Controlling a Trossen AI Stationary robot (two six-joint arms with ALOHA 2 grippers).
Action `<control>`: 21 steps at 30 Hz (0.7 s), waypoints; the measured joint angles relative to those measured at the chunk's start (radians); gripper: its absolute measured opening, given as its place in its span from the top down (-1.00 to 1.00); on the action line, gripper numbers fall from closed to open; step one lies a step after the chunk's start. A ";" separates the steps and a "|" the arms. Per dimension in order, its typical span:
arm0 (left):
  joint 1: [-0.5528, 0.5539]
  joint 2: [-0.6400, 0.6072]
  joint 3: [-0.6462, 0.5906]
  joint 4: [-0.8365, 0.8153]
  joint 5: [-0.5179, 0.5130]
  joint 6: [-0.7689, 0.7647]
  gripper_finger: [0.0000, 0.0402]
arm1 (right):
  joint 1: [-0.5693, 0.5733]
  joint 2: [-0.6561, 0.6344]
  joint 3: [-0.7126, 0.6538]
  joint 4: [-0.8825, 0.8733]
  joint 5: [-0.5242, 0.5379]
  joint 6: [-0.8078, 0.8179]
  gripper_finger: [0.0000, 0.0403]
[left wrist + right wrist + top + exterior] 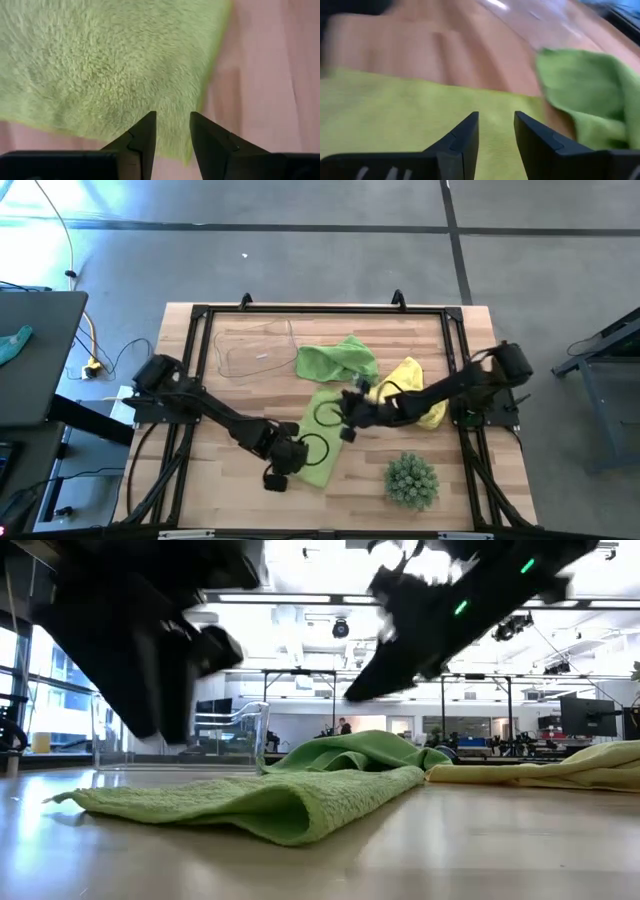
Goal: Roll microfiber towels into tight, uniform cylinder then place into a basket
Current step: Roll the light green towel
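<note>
One lime green microfiber towel [322,435] lies spread flat on the wooden table, its near edge slightly bunched in the low view [270,802]. A second lime green towel [338,360] lies crumpled behind it, beside a bright yellow towel [415,385]. The clear basket [255,350] stands at the far left. My left gripper [172,117] hovers open over the flat towel's near corner, pointing steeply down. My right gripper [496,117] hovers open over that towel's far end, slanting down. Neither has anything between its fingers.
A spiky green ball-shaped plant [412,480] stands near the table's front right. Bare wood [230,400] shows between the basket and the left arm. A black frame [205,315] rims the table.
</note>
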 joint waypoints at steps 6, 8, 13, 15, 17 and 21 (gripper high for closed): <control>-0.042 -0.058 -0.002 -0.238 -0.057 0.285 0.46 | 0.136 -0.032 -0.001 0.009 -0.022 0.040 0.42; -0.049 -0.057 -0.002 -0.265 -0.101 0.317 0.46 | 0.165 -0.013 0.000 0.012 0.000 0.126 0.42; -0.046 -0.052 -0.066 -0.170 -0.136 0.327 0.46 | 0.175 0.074 -0.002 0.002 0.103 0.308 0.42; -0.042 -0.052 -0.102 -0.088 -0.136 0.315 0.46 | 0.161 0.110 0.000 -0.008 0.123 0.362 0.42; -0.043 -0.049 -0.128 -0.020 -0.134 0.301 0.46 | 0.138 0.143 -0.002 -0.014 0.126 0.411 0.42; -0.043 -0.051 -0.163 0.086 -0.132 0.262 0.46 | 0.081 0.185 -0.001 -0.060 0.084 0.445 0.42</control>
